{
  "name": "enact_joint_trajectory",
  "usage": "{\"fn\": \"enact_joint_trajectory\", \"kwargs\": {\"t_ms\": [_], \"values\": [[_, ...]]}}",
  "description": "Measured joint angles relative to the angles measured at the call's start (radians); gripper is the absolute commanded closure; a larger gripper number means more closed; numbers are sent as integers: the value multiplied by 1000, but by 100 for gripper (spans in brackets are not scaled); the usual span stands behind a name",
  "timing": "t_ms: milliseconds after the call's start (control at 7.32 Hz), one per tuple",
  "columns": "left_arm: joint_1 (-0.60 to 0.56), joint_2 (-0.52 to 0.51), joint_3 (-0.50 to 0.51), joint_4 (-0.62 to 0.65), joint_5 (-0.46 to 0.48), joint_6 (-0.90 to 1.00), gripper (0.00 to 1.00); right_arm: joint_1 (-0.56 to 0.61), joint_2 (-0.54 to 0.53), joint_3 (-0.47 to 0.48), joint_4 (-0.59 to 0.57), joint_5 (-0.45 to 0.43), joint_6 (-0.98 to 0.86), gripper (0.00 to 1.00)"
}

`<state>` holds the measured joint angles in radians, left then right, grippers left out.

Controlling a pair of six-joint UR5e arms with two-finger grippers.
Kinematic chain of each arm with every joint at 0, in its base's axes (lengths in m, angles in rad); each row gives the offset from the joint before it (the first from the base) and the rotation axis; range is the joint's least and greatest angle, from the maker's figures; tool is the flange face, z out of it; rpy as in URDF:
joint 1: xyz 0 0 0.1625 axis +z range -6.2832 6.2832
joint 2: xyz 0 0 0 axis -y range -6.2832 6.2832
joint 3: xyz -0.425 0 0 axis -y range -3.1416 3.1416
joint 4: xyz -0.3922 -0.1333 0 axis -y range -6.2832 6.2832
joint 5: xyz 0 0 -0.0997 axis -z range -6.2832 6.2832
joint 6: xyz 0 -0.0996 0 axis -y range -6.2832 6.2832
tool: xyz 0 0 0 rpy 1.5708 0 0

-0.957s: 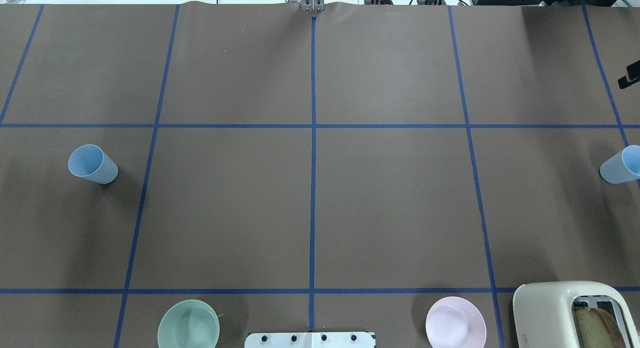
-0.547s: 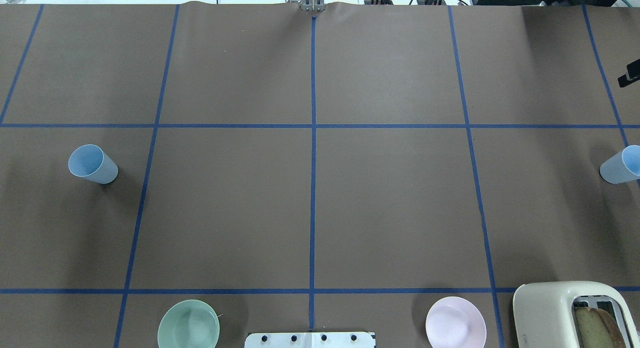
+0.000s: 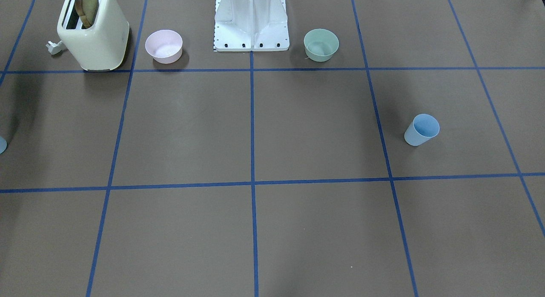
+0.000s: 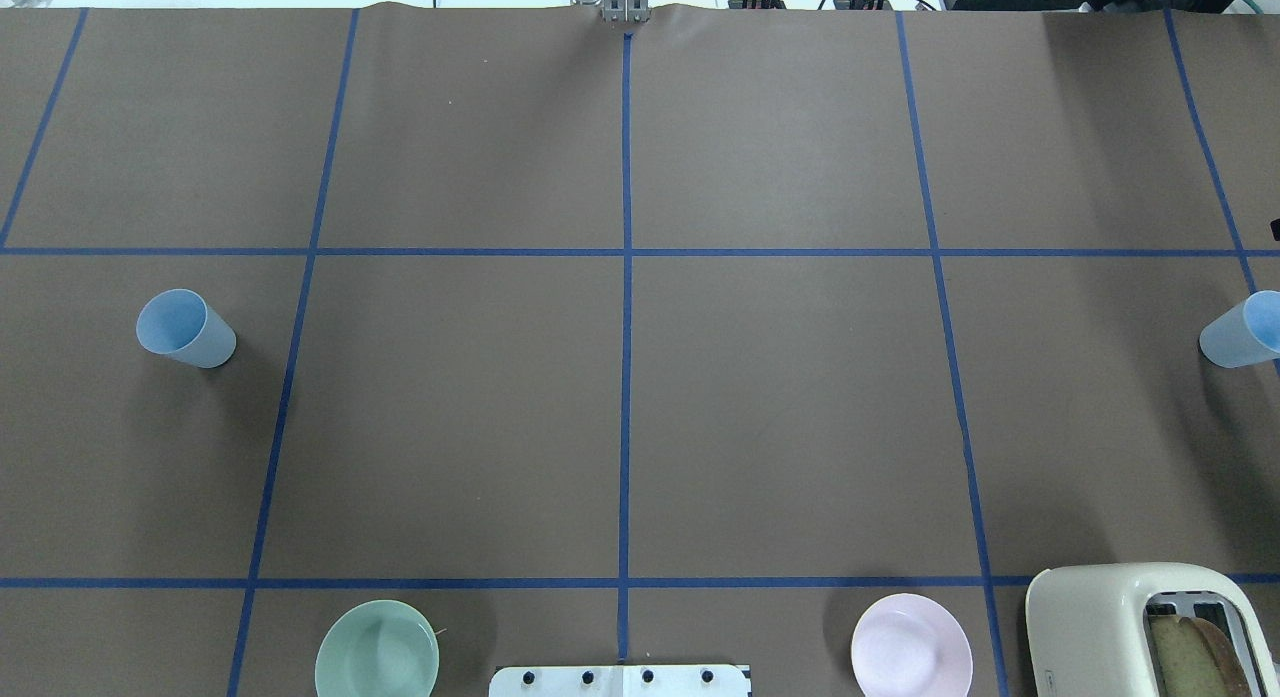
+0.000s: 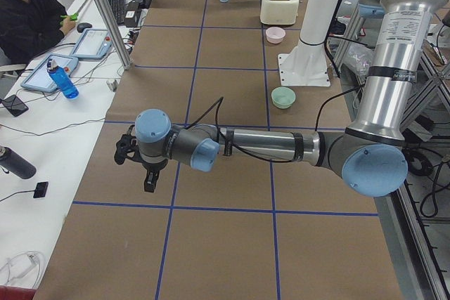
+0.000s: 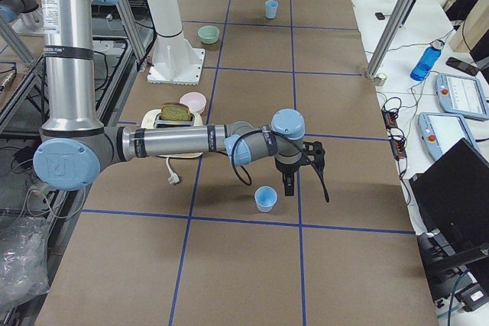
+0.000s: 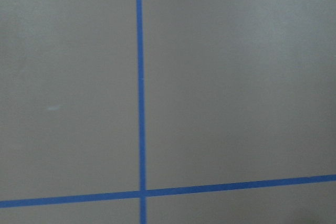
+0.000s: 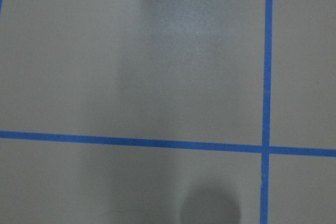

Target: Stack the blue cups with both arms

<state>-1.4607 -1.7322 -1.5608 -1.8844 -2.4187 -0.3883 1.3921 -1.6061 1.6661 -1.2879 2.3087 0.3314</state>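
As cups stand: two, both upright, mouths up, unstacked, at opposite ends of the worktop (image 4: 780, 397), well apart.
Left cup (image 4: 185, 328): robot's left side, middle row of the blue tape grid, standing free.
Right cup (image 6: 265, 198): robot's right side, half cut by the overhead view's edge, standing free on the worktop.
Right end effector (image 6: 289, 185): points down, well above the right cup and off to its side, not touching it. Wide open.
Left end effector (image 5: 148, 182): points down above the worktop. Wide open.
Left arm (image 5: 267, 147): stretched out level across the worktop.
Right arm (image 6: 176, 143): same pose, reaching out past the toaster (image 4: 1140, 627).
Wrist views: worktop and crossing tape lines. The right one has a round shadow at the bottom.
Bowls: green bowl (image 4: 377, 649) and pink bowl (image 4: 911, 645) on either side of the white base (image 3: 251, 20).
Toaster: cream, beside the pink bowl, bread (image 4: 1195, 657) in a slot.
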Motion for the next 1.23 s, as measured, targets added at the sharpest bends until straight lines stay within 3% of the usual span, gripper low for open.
{"fn": "enact_joint_trajectory", "kwargs": {"t_ms": [273,547,1230], "values": [[155,8,-90,-27,23,-206,2,-1,-34,6,17,-6,1,0],[293,31,-107,-147,87,-360,2,-1,-28,1,18,-7,-1,0],[396,92,-106,-235,116,-406,3,-1,0,0,9,-3,3,0]]}}
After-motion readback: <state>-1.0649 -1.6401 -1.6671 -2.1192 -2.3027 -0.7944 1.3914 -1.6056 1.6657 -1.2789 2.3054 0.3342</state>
